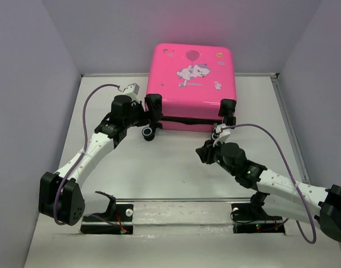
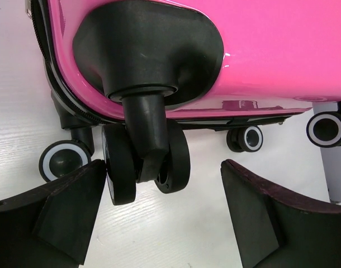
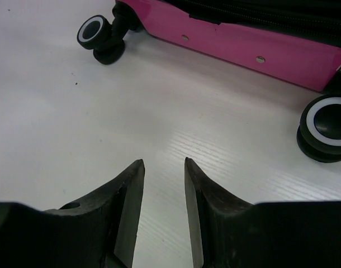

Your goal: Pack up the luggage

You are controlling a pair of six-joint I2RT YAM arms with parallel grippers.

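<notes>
Left gripper point(image 2: 164, 178): gapes wide, clamps nothing, straddles a twin caster wheel point(image 2: 148, 162) at the near-left corner of the luggage point(image 1: 193, 84). Looks set there to nudge or steady that corner, one finger point(image 2: 64, 206) just beside the tyre, perhaps touching; cannot tell for sure. Matte black, wedge-shaped, blunt at the tips.

Right gripper point(image 3: 164, 167): parts only by a slit, holds nothing, hovers over bare table point(image 3: 75, 111), near the wheeled end yet apart from it. Seems parked in reserve, or lined up for the zipper band point(image 3: 260, 14); a judgement only.

Luggage: lies flat at the far middle of the table, printed face up, wheeled end toward the arms, halves together as far as shows. Glossy hot-pink hard shell, rounded corners, white cartoon animal with a balloon. Dark band along the seam. Black plastic wheel housings point(image 2: 154, 50), smooth and bulbous. Small wheels point(image 3: 95, 30) with pale rings.

Table: white, faintly grained, slightly shiny.
</notes>
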